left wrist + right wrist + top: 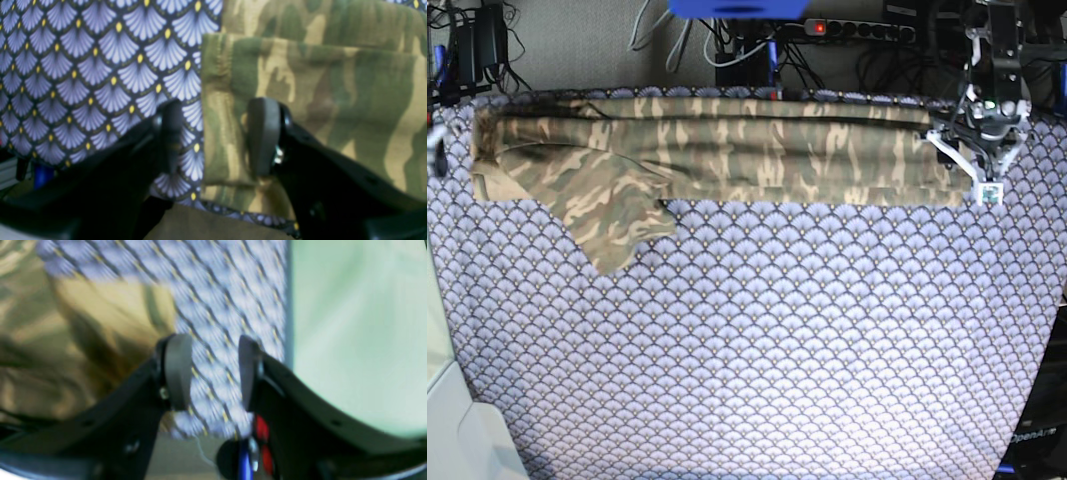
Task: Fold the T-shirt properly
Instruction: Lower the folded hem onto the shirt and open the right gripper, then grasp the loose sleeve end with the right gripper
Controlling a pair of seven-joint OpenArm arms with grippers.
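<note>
While it lies folded into a long narrow band across the top of the base view, the soft camouflage-print T-shirt [717,150] in olive, tan and brown keeps one short sleeve flared down at the upper left of the frame. It rests on the purple-and-white scallop-patterned tablecloth [757,340] that covers the tabletop. At the upper right of the base view the left hand [215,135] hangs over the shirt's end, its jaws part open; in the left wrist view one grey pad [263,136] sits above the camouflage cloth and the other above the tablecloth, straddling the shirt's edge and pinching nothing. The right hand [211,373] shows only as a blurred sliver at the left edge of the base view and in its own blurred wrist view, jaws apart and empty over the tablecloth, with the shirt at frame left.
</note>
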